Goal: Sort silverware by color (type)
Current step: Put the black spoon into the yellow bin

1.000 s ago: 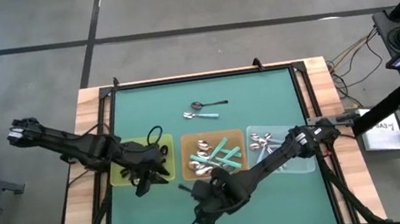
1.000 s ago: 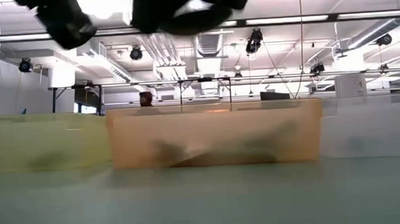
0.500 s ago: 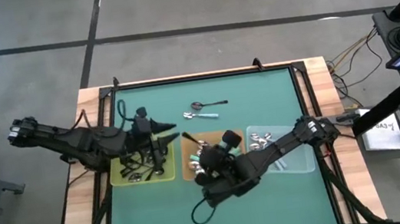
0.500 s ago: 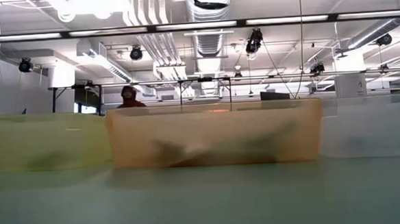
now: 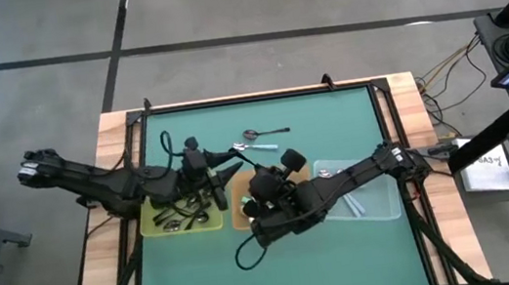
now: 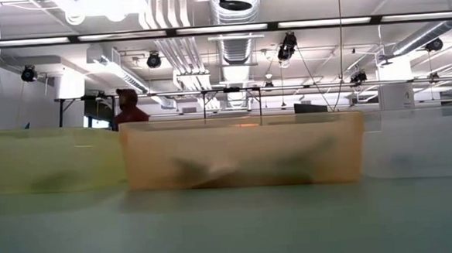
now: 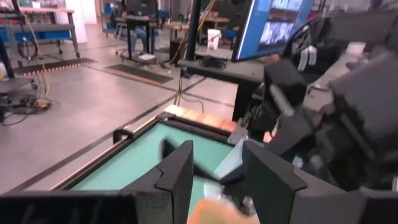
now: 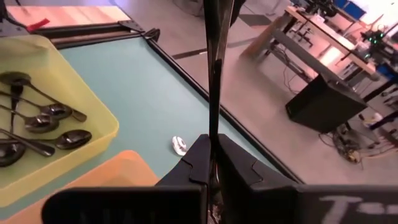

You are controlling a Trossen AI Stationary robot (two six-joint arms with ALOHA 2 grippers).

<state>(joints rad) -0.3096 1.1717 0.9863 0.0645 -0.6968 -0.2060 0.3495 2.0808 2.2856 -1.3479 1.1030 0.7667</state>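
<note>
My right gripper (image 5: 259, 193) hangs over the orange tray (image 5: 241, 221), shut on a thin black spoon handle (image 8: 212, 74). My left gripper (image 5: 229, 172) hovers open between the yellow tray (image 5: 159, 226) and the orange one, its fingers (image 7: 177, 171) holding nothing. Black-handled spoons (image 8: 37, 118) lie in the yellow tray. Pale-handled spoons (image 5: 336, 179) lie in the clear tray (image 5: 381, 206). Two spoons rest flat on the mat farther back: a black-handled one (image 5: 268, 133) and a pale-handled one (image 5: 255, 146). My right gripper pinches the black handle (image 8: 213, 127) between its two shut fingers (image 8: 198, 158). The handle runs along the fingers and sticks out straight past their tips, lifted clear of the trays. The end inside the jaws is hidden by the fingers.
The three trays stand side by side in the mat's near half, seen as yellow (image 6: 49, 159), orange (image 6: 243, 153) and clear (image 6: 421, 143) walls in the low view. The two grippers are close together. A black rail (image 5: 258, 96) edges the mat. A person (image 6: 130, 110) walks far behind.
My right gripper has risen from the near edge of the mat and moved toward the far edge, over the orange tray. My left gripper has risen from above the yellow tray and swung toward the far right, close to the right gripper. Both have left the low view.
</note>
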